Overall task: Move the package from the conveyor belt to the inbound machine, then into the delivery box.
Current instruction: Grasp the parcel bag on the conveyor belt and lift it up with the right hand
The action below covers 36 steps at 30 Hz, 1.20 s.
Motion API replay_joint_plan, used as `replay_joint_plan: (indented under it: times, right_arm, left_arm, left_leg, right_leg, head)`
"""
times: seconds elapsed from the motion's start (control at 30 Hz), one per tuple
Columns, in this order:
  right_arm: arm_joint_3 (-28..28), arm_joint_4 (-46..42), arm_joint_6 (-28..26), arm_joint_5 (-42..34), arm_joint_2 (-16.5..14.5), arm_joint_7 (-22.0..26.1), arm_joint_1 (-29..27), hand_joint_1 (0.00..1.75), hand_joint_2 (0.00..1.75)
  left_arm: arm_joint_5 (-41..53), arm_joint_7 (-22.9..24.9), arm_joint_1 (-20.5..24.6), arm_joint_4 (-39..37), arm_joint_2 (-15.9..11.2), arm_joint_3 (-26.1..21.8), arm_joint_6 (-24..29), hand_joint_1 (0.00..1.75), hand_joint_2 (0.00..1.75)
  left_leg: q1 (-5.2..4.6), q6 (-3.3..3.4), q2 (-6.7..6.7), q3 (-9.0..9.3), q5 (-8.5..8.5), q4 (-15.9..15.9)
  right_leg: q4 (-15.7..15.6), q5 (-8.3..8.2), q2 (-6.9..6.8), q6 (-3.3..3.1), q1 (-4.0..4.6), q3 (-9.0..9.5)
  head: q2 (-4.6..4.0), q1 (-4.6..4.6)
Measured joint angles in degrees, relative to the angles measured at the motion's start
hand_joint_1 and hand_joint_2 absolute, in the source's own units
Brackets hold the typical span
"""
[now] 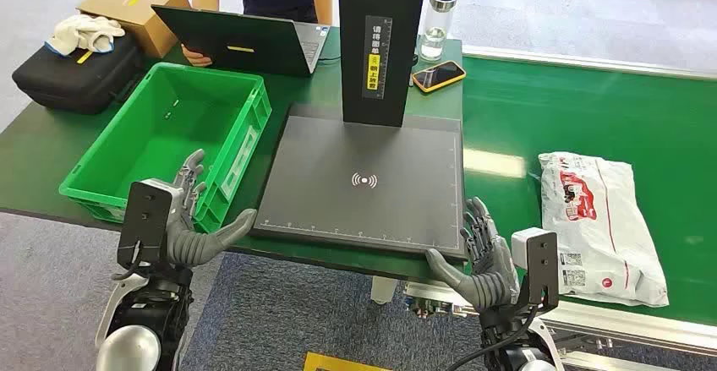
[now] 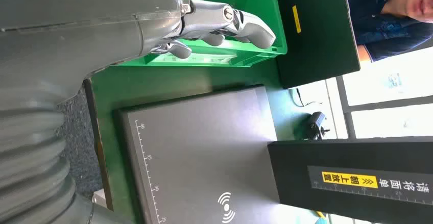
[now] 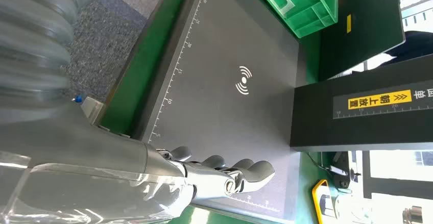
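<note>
On the green conveyor belt (image 1: 592,109) at our right lies the white plastic package (image 1: 599,223), untouched; we hold our left hand (image 1: 182,219) and right hand (image 1: 482,257) empty, fingers spread, at the near edge of the dark grey inbound machine plate (image 1: 363,181), beside the green plastic delivery box (image 1: 232,155)

White package (image 1: 599,223) with red print, green crate (image 1: 169,139), dark grey scanner pad (image 1: 363,177), orange-cased phone (image 1: 439,75)
</note>
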State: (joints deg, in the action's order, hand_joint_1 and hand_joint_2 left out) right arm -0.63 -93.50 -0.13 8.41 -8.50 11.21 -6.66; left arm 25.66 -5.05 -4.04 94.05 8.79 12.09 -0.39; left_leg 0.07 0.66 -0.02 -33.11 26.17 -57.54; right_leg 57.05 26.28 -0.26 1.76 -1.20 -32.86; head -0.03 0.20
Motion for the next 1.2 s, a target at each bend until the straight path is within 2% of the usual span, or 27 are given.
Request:
replay_joint_plan:
  times: [0.83,1.03,1.2]
  right_arm:
    - [0.2,0.0,-0.2,-0.2,0.0,0.1,0.7,0.0,1.75]
    - [2.3,0.0,-2.1,0.4,0.2,0.8,1.9,0.0,1.75]
    - [5.1,0.2,-3.4,2.6,1.6,0.9,3.4,0.0,1.75]
  left_arm:
    - [0.7,0.6,-1.9,1.1,0.0,0.0,0.4,0.0,1.75]
    - [1.1,0.9,-3.0,2.4,0.0,-0.2,1.0,0.0,1.75]
    - [1.4,0.9,-3.9,3.5,0.0,-0.3,1.2,0.0,1.75]
  left_leg:
    - [0.0,0.0,0.0,0.0,0.0,0.0]
    - [0.0,0.0,0.0,-0.01,0.0,0.0]
    - [-0.01,0.0,-0.01,-0.01,0.0,0.0]
  right_leg:
    - [0.0,0.0,0.0,0.0,0.0,0.01]
    - [0.0,0.0,0.0,0.0,0.0,0.01]
    - [0.0,0.0,0.0,0.0,-0.01,0.01]
  head:
    - [0.01,-0.01]
    - [0.01,0.0]
    - [0.01,-0.01]
